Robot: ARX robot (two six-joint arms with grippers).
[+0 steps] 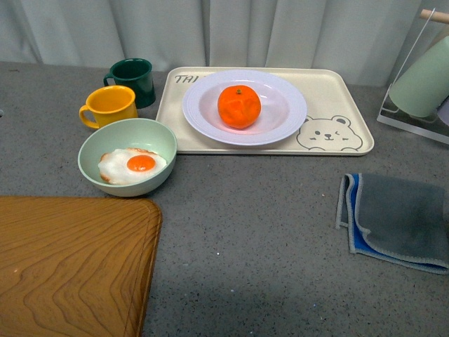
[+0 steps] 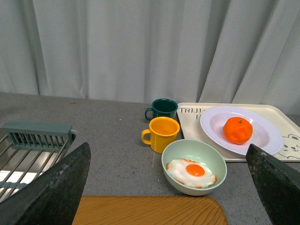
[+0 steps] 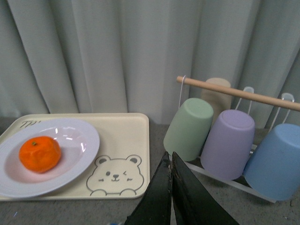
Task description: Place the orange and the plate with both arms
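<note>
The orange sits in the middle of the white plate, which rests on the beige bear tray. Both show in the left wrist view, the orange on the plate, and in the right wrist view, the orange on the plate. Neither arm shows in the front view. My left gripper is open and empty, well back from the plate. My right gripper is shut and empty, near the tray's bear corner.
A pale green bowl with a fried egg, a yellow mug and a dark green mug stand left of the tray. A wooden board lies front left, a grey-blue cloth right. A cup rack stands far right, a sink rack far left.
</note>
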